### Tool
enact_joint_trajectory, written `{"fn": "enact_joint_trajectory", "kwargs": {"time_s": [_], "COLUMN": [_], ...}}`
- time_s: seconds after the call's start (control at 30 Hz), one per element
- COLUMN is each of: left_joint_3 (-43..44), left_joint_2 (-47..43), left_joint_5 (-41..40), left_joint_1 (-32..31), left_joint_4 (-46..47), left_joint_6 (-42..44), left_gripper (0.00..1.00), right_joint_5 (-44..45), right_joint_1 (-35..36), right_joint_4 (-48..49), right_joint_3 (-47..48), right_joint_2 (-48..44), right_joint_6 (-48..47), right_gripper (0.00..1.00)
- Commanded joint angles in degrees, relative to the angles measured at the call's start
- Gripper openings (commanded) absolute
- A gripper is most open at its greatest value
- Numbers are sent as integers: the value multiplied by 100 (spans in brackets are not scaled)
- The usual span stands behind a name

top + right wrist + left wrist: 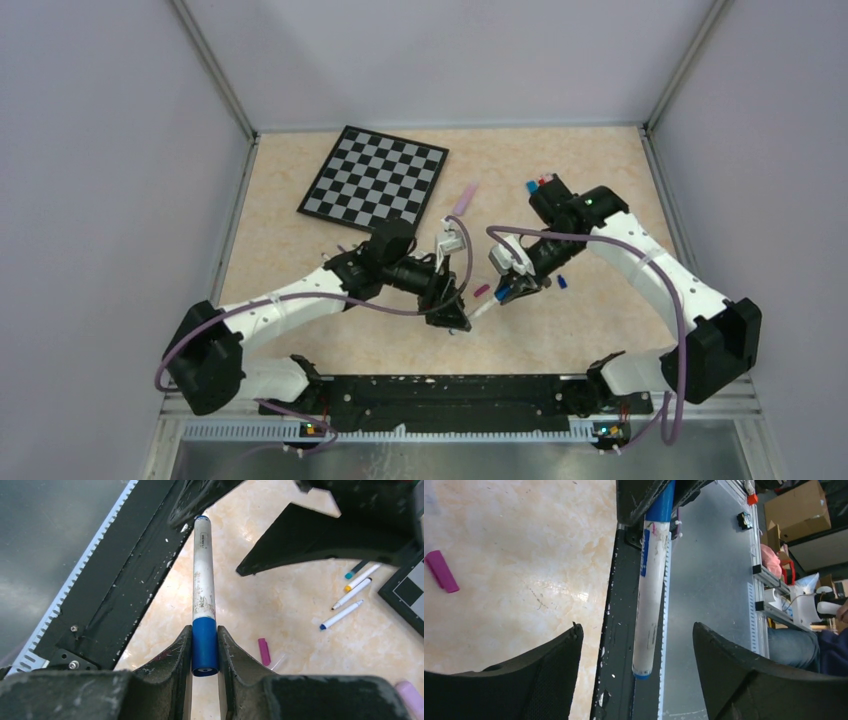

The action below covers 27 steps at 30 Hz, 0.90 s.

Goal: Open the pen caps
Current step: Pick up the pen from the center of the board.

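A white marker (204, 580) with a blue cap (205, 647) is held in the air between my two grippers. My right gripper (205, 630) is shut on the blue cap. In the left wrist view the marker body (649, 605) hangs between the wide-open fingers (549, 670) of my left gripper (636, 627), touching neither. Its blue-ringed tail end lies level with the fingertips. From above, the left gripper (455, 318) and right gripper (508, 292) face each other over the marker (483, 308) near the table's front middle.
A loose pink cap (263, 651) lies on the table below, also seen from above (481, 291). A small blue cap (562, 282) lies right of it. Four thin pens (345, 614) lie by the chessboard (375, 175). A lilac pen (464, 198) lies beside the board.
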Motion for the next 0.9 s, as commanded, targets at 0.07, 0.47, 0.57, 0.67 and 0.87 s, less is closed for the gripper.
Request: {"fn": "enact_joint_trajectory", "kwargs": {"time_s": [0.07, 0.47, 0.57, 0.67, 0.87], "left_joint_3": [-1085, -3420, -3779, -3857, -3441], "left_joint_2": [-1433, -3130, -3009, -2751, -1946], "left_joint_5": [-1032, -3861, -4291, -4458, -4613], "left_joint_1": [172, 247, 245, 244, 132], "left_joint_4": [1599, 4857, 5545, 6042, 6063], "left_joint_6": [-1205, -4288, -4842, -5085, -5219], "left_gripper": [95, 99, 99, 99, 98], "right_joint_5": [-895, -2218, -2379, -2388, -2112], "right_joint_1": [-589, -1878, -2017, -2028, -2031], "right_joint_4": [512, 4760, 6246, 7284, 8401], "right_joint_3": [-641, -2576, -2989, -3301, -3542], "right_joint_2": [-652, -1820, -1837, -1791, -1655], "right_joint_6": [788, 6096, 7675, 8758, 9909], "right_gripper": [0, 0, 0, 0, 0]}}
